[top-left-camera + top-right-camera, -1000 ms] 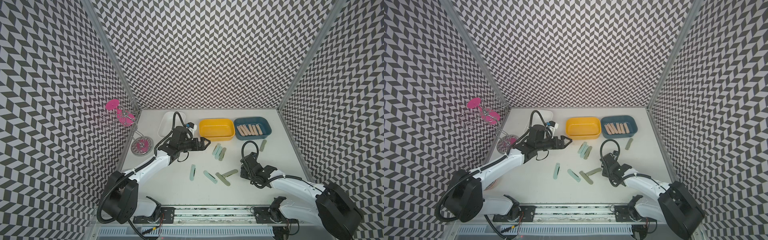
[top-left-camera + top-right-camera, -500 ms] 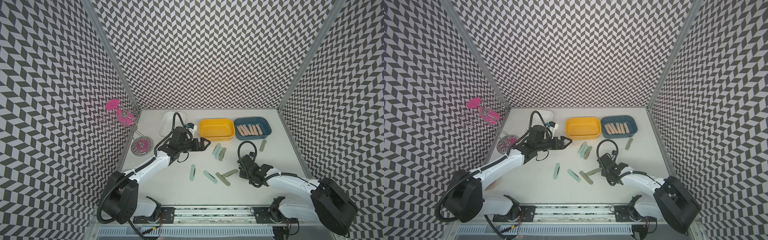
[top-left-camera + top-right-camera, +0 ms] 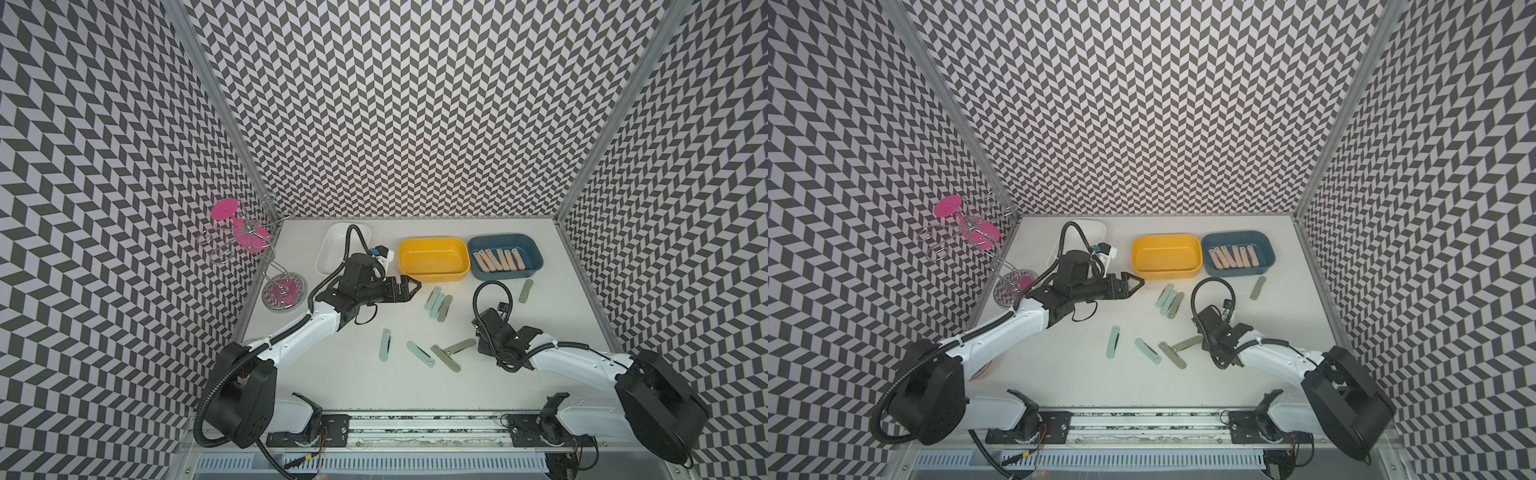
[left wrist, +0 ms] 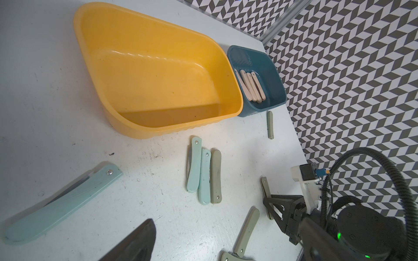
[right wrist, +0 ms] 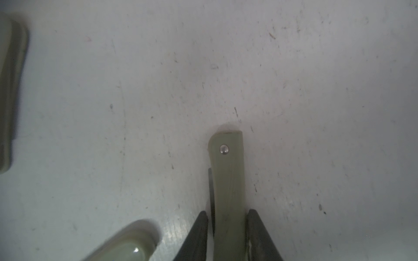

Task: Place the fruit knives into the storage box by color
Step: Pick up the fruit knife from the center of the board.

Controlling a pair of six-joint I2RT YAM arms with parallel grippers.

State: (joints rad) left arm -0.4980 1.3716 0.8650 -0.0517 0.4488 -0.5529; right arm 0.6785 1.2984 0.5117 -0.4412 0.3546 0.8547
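Moved: right arm (image 3: 573, 365) has slid a little toward the middle of the table (image 3: 353, 386) since a second ago, and its jaws have drawn in; left arm (image 3: 299, 336) and the loose knives lie as before.
right gripper (image 5: 227, 213): narrow, pinching a grey-green knife (image 5: 228, 171) across its width. The rivet end juts past the fingertips, with a dark blade edge along one side. Whether it is clear of the table cannot be told.
left gripper (image 3: 414, 286): hangs just in front of the yellow box (image 3: 434, 275), pointing to the robot's right. Its wrist view shows a dark finger (image 4: 135, 241), and its jaws are wide open.
close mint knife (image 4: 63, 201): large in the left wrist view, apart from that finger.
blue box (image 3: 507, 274): just beside the yellow box, on its right; six peach knives (image 3: 498, 259) lie side by side inside.
white box (image 3: 332, 249): left of the yellow box, partly behind the left arm.
trio (image 3: 439, 303): two mint and one grey-green, touching side by side, before the yellow box.
lone knife (image 3: 526, 289): grey-green, just before the blue box.
front row (image 3: 420, 353): two mint, then two grey-green meeting in a V, the last one's end near the right gripper.
wire stand (image 3: 284, 293): at the table's left edge, with pink pieces.
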